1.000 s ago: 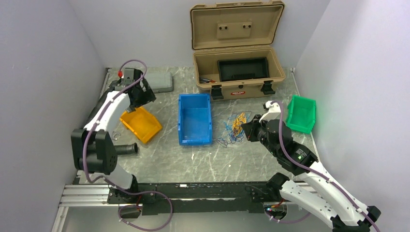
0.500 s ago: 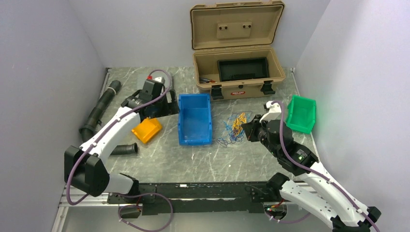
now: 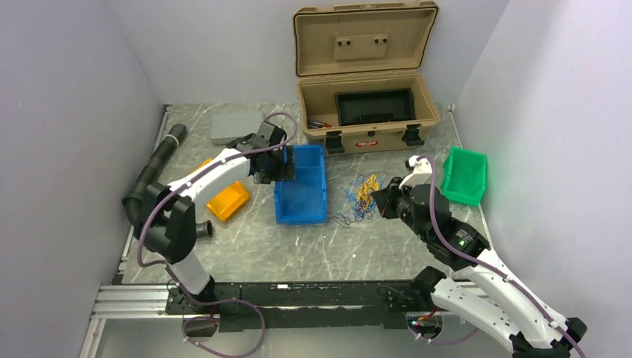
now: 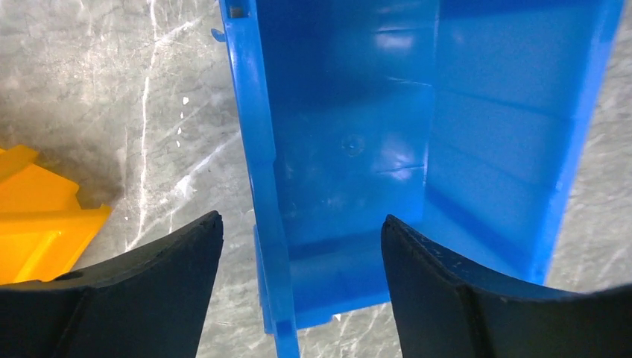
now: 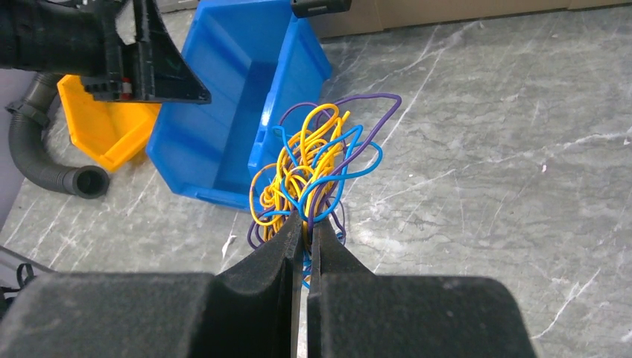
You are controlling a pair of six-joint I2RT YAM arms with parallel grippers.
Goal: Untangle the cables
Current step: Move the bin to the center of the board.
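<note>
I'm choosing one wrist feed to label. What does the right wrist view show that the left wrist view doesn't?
Only right wrist: the cables, a tangle pinched in the shut right gripper, and the black hose. Only left wrist: the left gripper with fingers open over a side wall of the blue bin. Both: blue bin, yellow bin, table.

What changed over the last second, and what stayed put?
The left gripper swung right from beside the grey box to the blue bin. Its open jaws now straddle the bin's left wall, gripping nothing. The right gripper stayed shut on the cables, right of the bin. Bin and cables have not moved.
</note>
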